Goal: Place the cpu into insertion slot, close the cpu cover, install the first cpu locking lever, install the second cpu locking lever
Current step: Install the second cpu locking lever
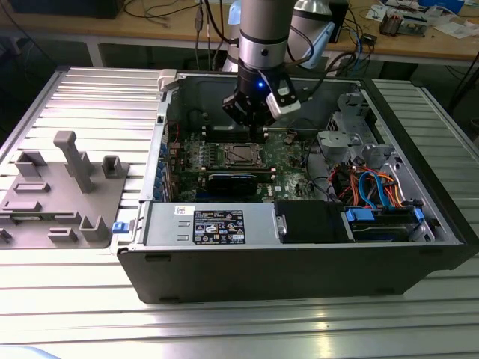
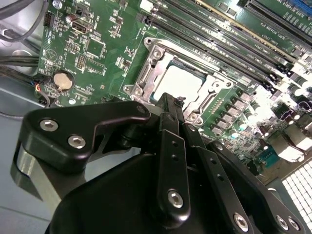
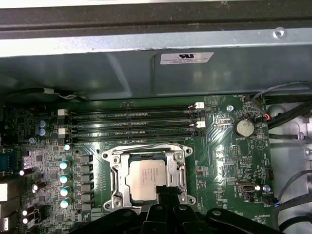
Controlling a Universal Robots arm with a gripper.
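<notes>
1. A grey fixture tray (image 1: 63,191) lies on the table's (image 1: 239,329) exterior view's left part.
2. The cpu (image 3: 148,179) sits in the insertion slot (image 3: 181,181), with the cpu cover (image 3: 115,178) down around it, mid-motherboard (image 3: 229,161).
3. The gripper (image 2: 168,100) hovers at the socket's edge, fingers pressed together, grasping nothing.

We see an arm (image 1: 263,30) built of silver-grey cylindrical sections with a blue light glowing at the wrist and dark cables running along its side. Its gripper (image 2: 168,105) is matte black, assembled from flat linkage bars and rounded plates. We note silver socket-head screws (image 2: 48,125) at each pivot.
</notes>
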